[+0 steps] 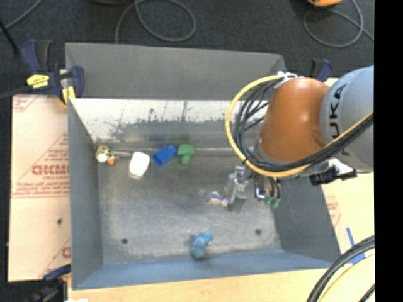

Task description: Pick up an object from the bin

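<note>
Tool (236, 190) low in the bin (88, 231), right of centre, just beside a small pale object (215, 199) on the bin floor. Its opening cannot be determined. No object appears lifted — grasp and lift remain.

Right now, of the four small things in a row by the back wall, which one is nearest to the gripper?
The green piece, at the row's right end beside the blue block; the gripper hangs further right.

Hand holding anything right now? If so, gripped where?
Cannot be told. The hand sits low in the bin, right of centre, with a small pale purplish thing at its tip; a grip on it is not visible.
</note>
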{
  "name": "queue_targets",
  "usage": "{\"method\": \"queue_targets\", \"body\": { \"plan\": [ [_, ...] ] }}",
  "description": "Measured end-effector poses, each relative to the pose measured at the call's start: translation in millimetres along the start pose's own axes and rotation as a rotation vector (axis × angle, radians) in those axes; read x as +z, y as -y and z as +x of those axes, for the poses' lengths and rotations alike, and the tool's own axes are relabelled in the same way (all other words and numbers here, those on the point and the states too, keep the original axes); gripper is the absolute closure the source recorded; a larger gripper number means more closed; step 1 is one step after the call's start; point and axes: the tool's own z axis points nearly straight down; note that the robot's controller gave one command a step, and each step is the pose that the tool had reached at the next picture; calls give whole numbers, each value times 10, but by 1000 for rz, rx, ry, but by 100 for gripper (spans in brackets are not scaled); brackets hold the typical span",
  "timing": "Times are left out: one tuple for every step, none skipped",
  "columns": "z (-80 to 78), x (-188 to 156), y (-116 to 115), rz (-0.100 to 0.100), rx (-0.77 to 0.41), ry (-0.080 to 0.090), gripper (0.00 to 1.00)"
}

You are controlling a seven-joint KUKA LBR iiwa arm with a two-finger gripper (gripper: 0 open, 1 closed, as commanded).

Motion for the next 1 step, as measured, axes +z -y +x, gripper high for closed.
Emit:
{"method": "queue_targets", "body": {
  "plan": [
    [18, -147, -16, -1, -10, 6, 100]
  ]
}}
